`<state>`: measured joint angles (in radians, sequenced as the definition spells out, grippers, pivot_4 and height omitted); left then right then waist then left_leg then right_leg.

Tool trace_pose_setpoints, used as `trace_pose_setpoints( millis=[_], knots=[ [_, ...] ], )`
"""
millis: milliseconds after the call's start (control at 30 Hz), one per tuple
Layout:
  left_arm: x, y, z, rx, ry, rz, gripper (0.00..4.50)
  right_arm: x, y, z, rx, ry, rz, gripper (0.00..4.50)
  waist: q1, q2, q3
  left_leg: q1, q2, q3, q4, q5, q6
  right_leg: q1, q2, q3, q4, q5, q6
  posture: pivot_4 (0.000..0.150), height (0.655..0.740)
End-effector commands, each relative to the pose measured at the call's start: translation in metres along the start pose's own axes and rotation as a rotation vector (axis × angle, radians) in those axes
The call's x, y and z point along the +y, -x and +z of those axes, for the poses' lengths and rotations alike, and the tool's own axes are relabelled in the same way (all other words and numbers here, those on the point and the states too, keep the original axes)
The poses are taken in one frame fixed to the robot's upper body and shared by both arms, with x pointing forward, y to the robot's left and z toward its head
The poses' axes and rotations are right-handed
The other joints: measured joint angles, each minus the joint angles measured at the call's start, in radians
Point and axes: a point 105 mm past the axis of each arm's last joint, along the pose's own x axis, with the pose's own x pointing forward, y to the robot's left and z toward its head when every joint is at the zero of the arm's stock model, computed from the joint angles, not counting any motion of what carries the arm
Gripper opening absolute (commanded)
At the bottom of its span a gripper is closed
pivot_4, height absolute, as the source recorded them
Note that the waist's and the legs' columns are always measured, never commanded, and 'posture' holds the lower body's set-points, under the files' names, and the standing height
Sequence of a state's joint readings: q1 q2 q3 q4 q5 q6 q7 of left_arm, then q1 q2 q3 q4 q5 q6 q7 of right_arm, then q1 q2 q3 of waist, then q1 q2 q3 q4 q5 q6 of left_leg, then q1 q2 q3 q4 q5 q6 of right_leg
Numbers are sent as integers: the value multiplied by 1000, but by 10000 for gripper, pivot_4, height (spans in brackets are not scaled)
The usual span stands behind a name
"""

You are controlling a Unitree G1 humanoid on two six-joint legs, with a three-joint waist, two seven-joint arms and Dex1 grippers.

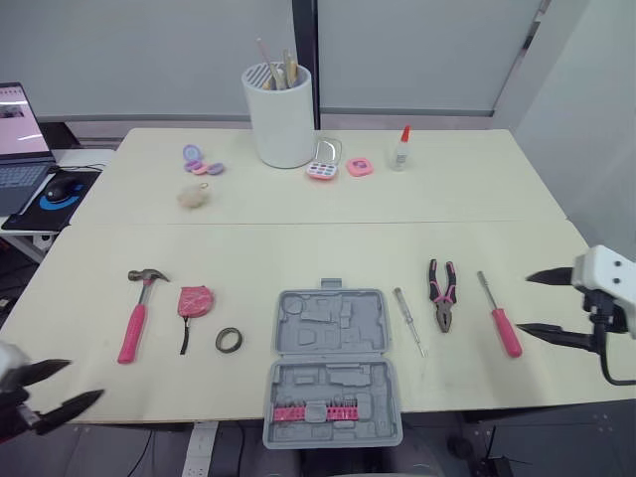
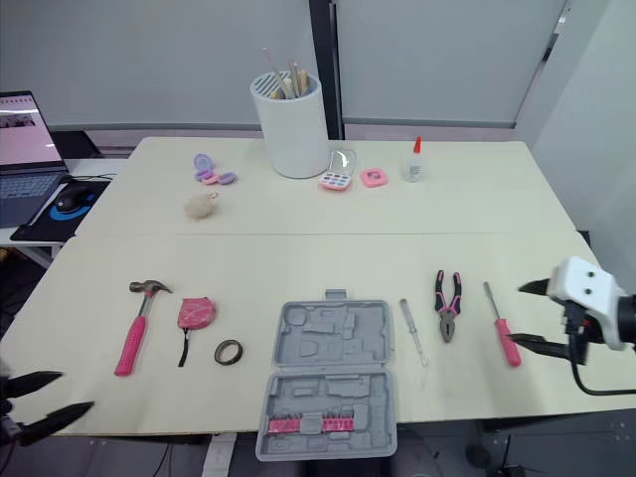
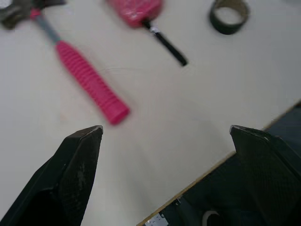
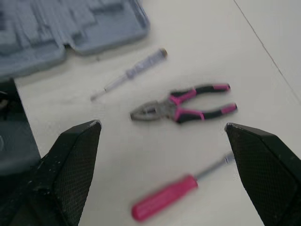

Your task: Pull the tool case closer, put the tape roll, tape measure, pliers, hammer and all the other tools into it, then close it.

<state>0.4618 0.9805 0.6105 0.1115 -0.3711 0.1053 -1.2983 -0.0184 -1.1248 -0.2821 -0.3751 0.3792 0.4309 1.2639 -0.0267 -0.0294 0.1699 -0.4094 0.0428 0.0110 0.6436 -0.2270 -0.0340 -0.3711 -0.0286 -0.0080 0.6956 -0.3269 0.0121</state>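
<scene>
Your left hand (image 1: 84, 381) hovers spread near the hammer (image 1: 136, 314); your right hand (image 1: 524, 302) hovers spread beside the pink screwdriver (image 1: 508, 333). The tool case (image 1: 333, 343) lies open between them.

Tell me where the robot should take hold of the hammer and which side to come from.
I'd grip the hammer around the middle of its pink ribbed handle, coming down from above with the open left gripper, which is nearest. It lies flat, handle straight and clear of the tape measure; the metal head is irregular.
</scene>
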Motion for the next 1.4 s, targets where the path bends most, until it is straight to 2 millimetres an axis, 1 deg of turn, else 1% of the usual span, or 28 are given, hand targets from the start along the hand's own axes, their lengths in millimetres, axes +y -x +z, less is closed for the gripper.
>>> trace_pose_setpoints(
  millis=[33,100,200,267,367,433,467,533,633,733,900,1000,1200,1333,1400],
  knots=[
    [-16,-17,28,-4,-106,-151,45000,7,-19,28,-78,71,69,44805,2,0,0,0,0,0,0,0,0,0,0,0,0,0,0,1500,7376],
    [-21,-32,40,-34,-150,-198,45000,14,-33,44,-122,118,121,44805,1,0,0,0,-1,0,0,0,0,0,0,1,-1,0,0,1500,7376],
    [-22,-46,51,-68,-188,-221,45000,23,-46,61,-174,138,180,44805,1,0,0,-1,0,0,0,0,0,-1,1,0,0,0,0,1500,7376],
    [-26,-54,54,-76,-200,-261,45000,28,-54,69,-203,151,216,44805,-1,0,0,-2,0,0,0,0,0,-1,1,1,0,0,0,1500,7376],
    [-33,-67,52,-79,-223,-319,45000,33,-64,78,-238,161,248,44805,-4,0,0,-2,0,0,0,0,0,-2,2,1,0,0,0,1500,7376],
    [-36,-78,53,-98,-249,-336,40976,36,-69,81,-252,168,266,45000,-3,0,0,-2,1,-1,1,0,0,-2,3,1,1,0,0,1500,7376],
    [-36,-81,53,-104,-259,-341,38634,37,-71,82,-255,169,270,45000,-3,0,0,-2,1,-1,1,0,0,-2,3,1,1,0,0,1500,7376],
    [-38,-90,54,-112,-280,-346,32581,41,-76,84,-266,175,283,45000,-2,-1,0,-2,1,-1,1,0,0,-2,4,1,1,0,0,1500,7376],
    [-38,-100,54,-113,-309,-351,32581,46,-83,85,-272,183,297,45000,-1,-1,0,-2,1,-1,1,0,0,-2,4,1,1,0,0,1500,7376],
    [-36,-110,50,-104,-305,-354,32581,51,-91,86,-277,195,312,45000,-2,-1,0,-2,1,-1,1,0,0,-2,4,1,1,0,0,1500,7376],
    [-34,-116,35,-52,-315,-387,32581,54,-96,86,-278,199,317,45000,-3,0,0,-2,2,-1,1,0,0,-2,5,1,1,0,-1,1500,7376],
    [-32,-121,30,-39,-317,-383,32581,54,-97,86,-281,206,317,45000,-2,-1,0,-2,2,-1,1,0,0,-2,5,1,1,0,-1,1500,7376],
    [-31,-135,35,-60,-323,-372,32581,56,-99,87,-293,200,307,45000,-2,-1,0,-2,2,-1,2,0,0,-2,5,1,1,0,-1,1500,7376],
    [-32,-141,34,-40,-339,-380,32581,57,-98,86,-285,197,308,45000,-2,-1,0,-2,2,-2,2,0,0,-2,5,0,1,0,-1,1500,7376],
    [-29,-144,33,-25,-344,-366,28735,57,-98,85,-284,196,306,45000,-2,-1,0,-2,2,-2,2,0,0,-2,5,0,2,0,-1,1500,7376]
  ],
)
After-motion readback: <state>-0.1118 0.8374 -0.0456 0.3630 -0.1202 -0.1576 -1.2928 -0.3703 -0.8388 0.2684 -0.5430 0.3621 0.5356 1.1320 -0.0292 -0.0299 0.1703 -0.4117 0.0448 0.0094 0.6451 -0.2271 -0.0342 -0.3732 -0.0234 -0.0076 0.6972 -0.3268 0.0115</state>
